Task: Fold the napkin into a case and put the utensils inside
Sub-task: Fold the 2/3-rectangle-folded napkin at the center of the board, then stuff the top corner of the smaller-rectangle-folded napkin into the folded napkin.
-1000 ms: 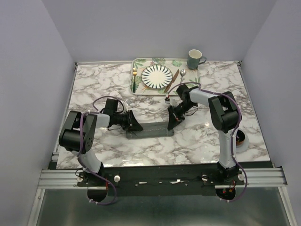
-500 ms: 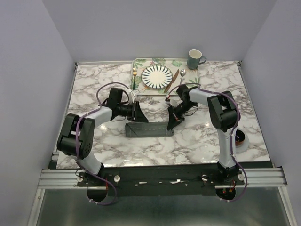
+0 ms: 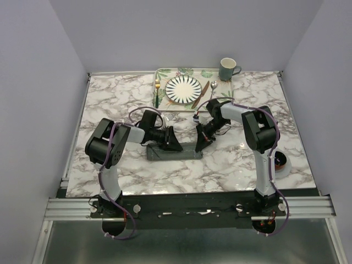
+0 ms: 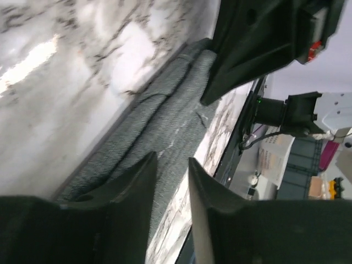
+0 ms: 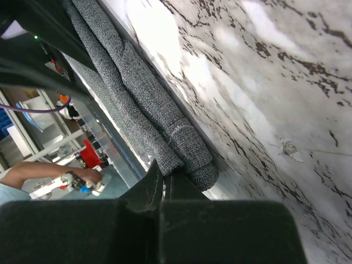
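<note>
one napkin (image 3: 165, 155) underlies left end effector (image 3: 177, 146), abuts right end effector (image 3: 198, 147).

Dark grey napkin (image 3: 176, 154) folded long and narrow, utensils (image 3: 202, 93) well behind

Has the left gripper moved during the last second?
Yes. In the top view the left gripper has shifted right along the napkin: earlier it lay below the fork, now below the plate.

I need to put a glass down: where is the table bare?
Bare marble table: far-left corner, left of the tray; near strip between the napkin and the front edge. Crowded: the centre, where the left gripper and right gripper are at the napkin.
</note>
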`<action>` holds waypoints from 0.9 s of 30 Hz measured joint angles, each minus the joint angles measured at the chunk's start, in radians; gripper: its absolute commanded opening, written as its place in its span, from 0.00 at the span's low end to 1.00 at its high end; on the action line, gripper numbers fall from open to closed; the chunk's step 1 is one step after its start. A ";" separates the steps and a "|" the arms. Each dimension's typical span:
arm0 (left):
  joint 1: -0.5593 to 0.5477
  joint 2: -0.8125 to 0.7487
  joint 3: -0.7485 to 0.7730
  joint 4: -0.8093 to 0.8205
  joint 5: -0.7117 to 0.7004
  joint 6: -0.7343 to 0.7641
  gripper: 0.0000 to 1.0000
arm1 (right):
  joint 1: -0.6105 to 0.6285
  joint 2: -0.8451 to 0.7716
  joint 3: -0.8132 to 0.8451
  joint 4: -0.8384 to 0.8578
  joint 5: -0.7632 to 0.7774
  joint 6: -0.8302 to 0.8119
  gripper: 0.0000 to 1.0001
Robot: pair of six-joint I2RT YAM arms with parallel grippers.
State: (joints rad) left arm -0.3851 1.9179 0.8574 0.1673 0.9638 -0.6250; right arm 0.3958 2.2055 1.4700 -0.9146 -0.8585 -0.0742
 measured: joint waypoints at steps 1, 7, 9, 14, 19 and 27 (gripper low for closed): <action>0.001 -0.005 0.005 -0.001 0.006 0.007 0.54 | 0.000 0.001 0.000 0.000 -0.002 -0.002 0.01; -0.009 -0.116 0.053 -0.070 0.043 0.242 0.63 | -0.001 0.001 -0.002 0.002 -0.014 -0.017 0.01; -0.018 -0.143 0.122 -0.131 0.040 0.394 0.66 | -0.002 -0.001 -0.011 0.010 -0.024 -0.022 0.01; -0.066 -0.128 0.285 -0.288 -0.011 0.710 0.67 | -0.002 -0.010 -0.023 0.027 -0.032 -0.031 0.01; -0.106 -0.071 0.348 -0.410 -0.047 0.919 0.68 | -0.002 -0.019 -0.033 0.040 -0.034 -0.040 0.01; -0.165 -0.019 0.349 -0.500 -0.106 1.071 0.64 | -0.002 -0.034 -0.049 0.060 -0.037 -0.065 0.01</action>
State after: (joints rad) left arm -0.5499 1.8992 1.2064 -0.3332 0.8577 0.4458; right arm 0.3935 2.1715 1.4212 -0.8543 -0.8955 -0.1394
